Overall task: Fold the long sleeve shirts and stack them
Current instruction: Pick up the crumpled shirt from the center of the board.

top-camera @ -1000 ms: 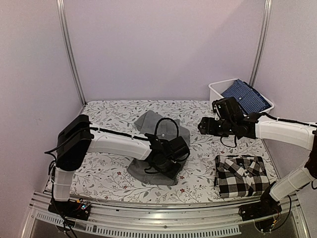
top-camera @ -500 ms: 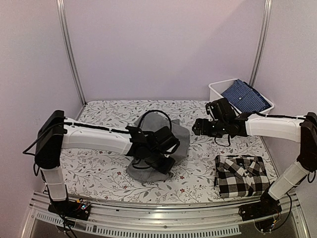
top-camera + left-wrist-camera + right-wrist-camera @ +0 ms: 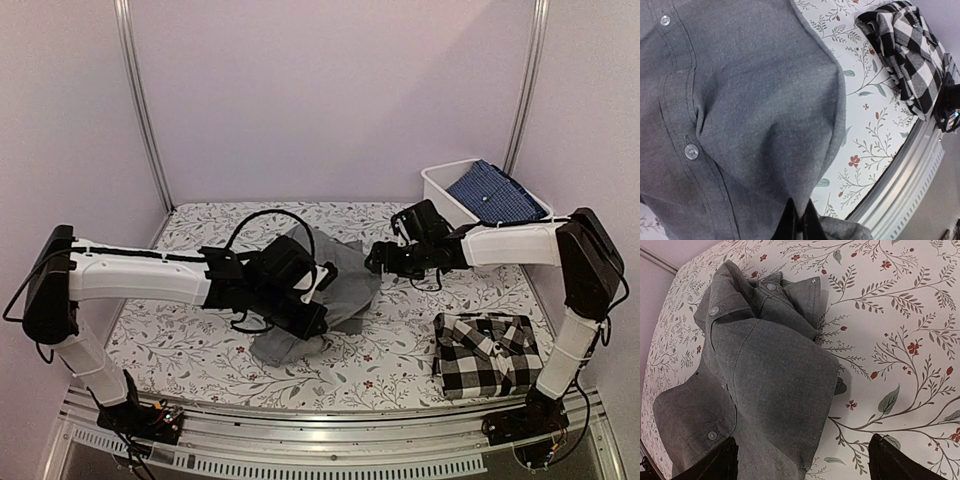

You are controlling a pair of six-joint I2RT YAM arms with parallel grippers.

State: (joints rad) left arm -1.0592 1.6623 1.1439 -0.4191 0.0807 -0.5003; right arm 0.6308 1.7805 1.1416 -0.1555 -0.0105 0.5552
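The plain grey long sleeve shirt (image 3: 345, 283) lies rumpled mid-table, collar and buttons toward the back. My left gripper (image 3: 306, 301) is shut on a pinched fold of it; in the left wrist view the grey shirt (image 3: 740, 110) rises tent-like from the closed left gripper (image 3: 801, 226). My right gripper (image 3: 377, 262) hovers open at the shirt's right edge. In the right wrist view the right gripper (image 3: 802, 465) straddles the grey shirt's (image 3: 770, 375) edge without touching it. The black-and-white checked shirt (image 3: 487, 353) lies folded at the front right and shows in the left wrist view (image 3: 912, 55).
A white bin (image 3: 437, 186) holding a folded blue cloth (image 3: 495, 192) stands at the back right corner. The floral tablecloth (image 3: 190, 340) covers the table. A metal rail (image 3: 320, 455) runs along the near edge, also seen as the rail (image 3: 900, 190) in the left wrist view.
My left gripper closed on the grey shirt and lifted it, bunching the cloth. My right arm reached further left, up to the shirt's right edge, jaws still open.
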